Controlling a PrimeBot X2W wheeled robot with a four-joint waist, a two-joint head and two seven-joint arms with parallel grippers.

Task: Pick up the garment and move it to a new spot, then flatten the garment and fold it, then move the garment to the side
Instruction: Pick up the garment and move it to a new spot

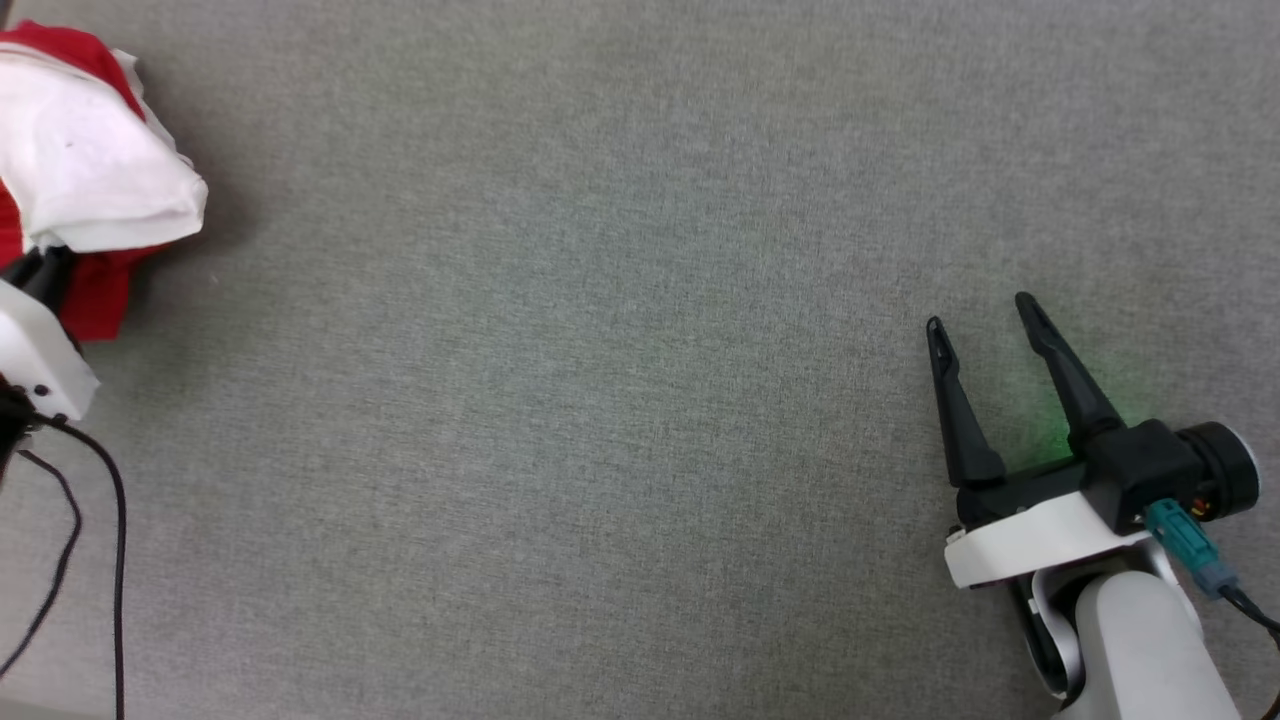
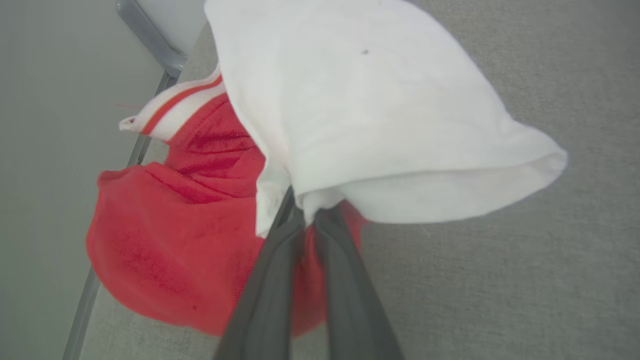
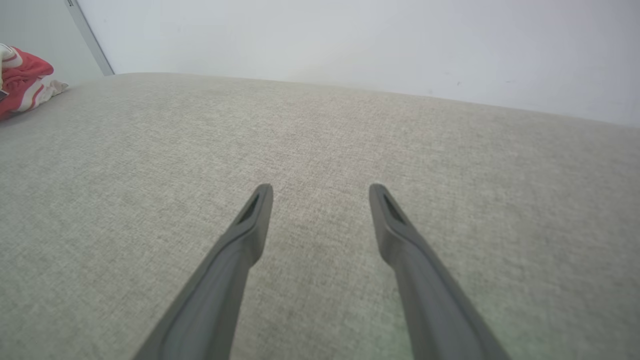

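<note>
Step in hand: pick-up of the jersey T-shirt [image 1: 90, 170].
Grey table [image 1: 600, 400]: T-shirt bunched at its far-left edge; left gripper [image 2: 306, 216] clamped on the white sleeve [image 2: 380, 115]; right gripper [image 1: 982, 312] spread, empty, over its near right. Next: lift, carry toward table centre.

grey woven fabric surface [image 1: 620, 300], plain pale wall [image 3: 350, 40] behind, grey metal frame edge [image 2: 150, 35]

Garment [image 1: 90, 170] far L, R gripper [image 1: 980, 312] far R
</note>
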